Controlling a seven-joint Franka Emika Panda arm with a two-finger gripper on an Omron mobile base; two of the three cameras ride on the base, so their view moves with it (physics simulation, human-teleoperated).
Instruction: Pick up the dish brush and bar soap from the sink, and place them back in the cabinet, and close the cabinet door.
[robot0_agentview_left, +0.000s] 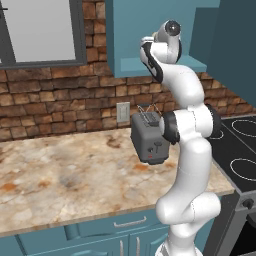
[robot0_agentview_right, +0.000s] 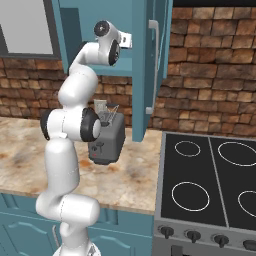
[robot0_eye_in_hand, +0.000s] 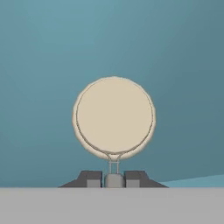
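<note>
White arm links (robot0_agentview_left: 192, 150) crowd the near right of the left base view, rising past a grey toaster (robot0_agentview_left: 149, 137) on the marble counter (robot0_agentview_left: 65, 175) and up into the open teal cabinet (robot0_agentview_left: 150, 30). From this side the wrist blocks the hand, so neither the fingers nor anything they carry can be made out. A black stovetop (robot0_agentview_left: 240, 145) is cut off at the right edge, and a window (robot0_agentview_left: 40, 30) at the top left.

Seen from the right base view, the arm (robot0_agentview_right: 70, 130) stands at the near left with its wrist reaching into the cabinet (robot0_agentview_right: 135, 50) above the shelf floor. The cabinet door (robot0_agentview_right: 155, 65) hangs open, nearly edge-on, its silver handle (robot0_agentview_right: 151, 67) toward the camera; the door and the cabinet's side wall hide the gripper itself. The toaster (robot0_agentview_right: 107, 137) is partly covered by the elbow joint.

Close up in the hand view, the gripper (robot0_eye_in_hand: 113, 179) has its two dark fingertips (robot0_eye_in_hand: 92, 179) pressed together on the thin handle of the dish brush (robot0_eye_in_hand: 113, 118) — only a short stub of handle shows between them. The brush's round cream head faces the camera end-on, held up in front of the teal cabinet interior (robot0_eye_in_hand: 43, 52). A paler teal wedge at the lower right may be the shelf floor, though it is hard to be sure — whether the brush head touches anything behind it cannot be told.
</note>
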